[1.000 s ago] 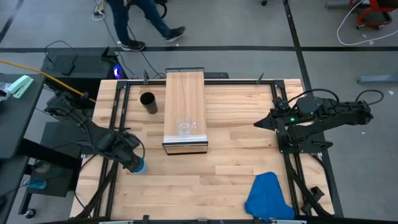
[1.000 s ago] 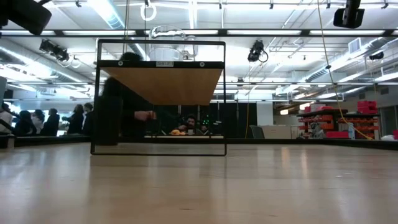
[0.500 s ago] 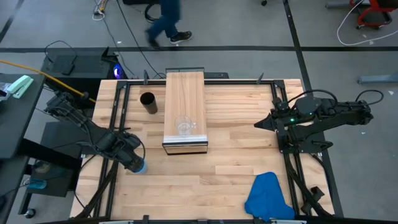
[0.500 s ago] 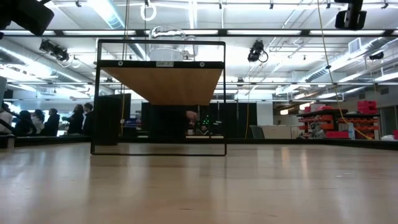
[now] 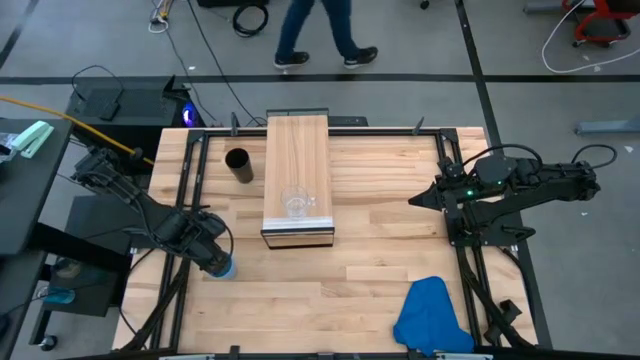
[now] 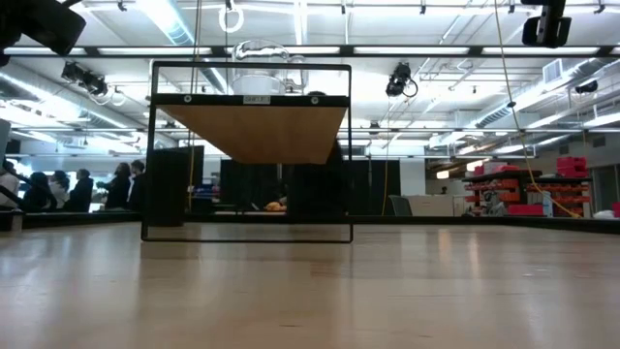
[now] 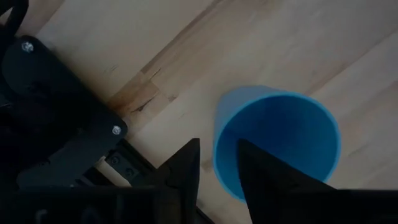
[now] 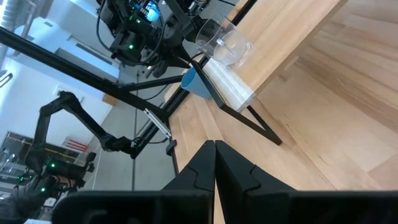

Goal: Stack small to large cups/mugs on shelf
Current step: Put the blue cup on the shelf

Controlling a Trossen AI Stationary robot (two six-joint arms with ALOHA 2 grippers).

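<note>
A blue cloth (image 5: pixel 430 318) lies at the near right corner of the table (image 5: pixel 370 260), well apart from everything else. At the near left edge the left gripper (image 5: pixel 217 263) is above the blue cup (image 5: pixel 223 267), which stands just beside the dark frame rail there; in the left wrist view the fingers are part open and still above the cup, so the rim (image 7: pixel 225 149) is not yet between them. The left arm reaches in low from the table's left side. Mid-table, the shelf (image 5: pixel 297 170) runs from near to far on its dark frame, and the glass mug (image 5: pixel 296 204) stands on its near end, close to the silvery front edge. The right gripper (image 5: pixel 414 200) waits over the right side of the table, level with the mug and well apart from it, its fingers pressed together and pointing toward the shelf. Farther back, the black cup (image 5: pixel 237 164) stands upright on the table just left of the shelf. Beyond the far edge, a person's legs (image 5: pixel 320 35) cross the floor.
</note>
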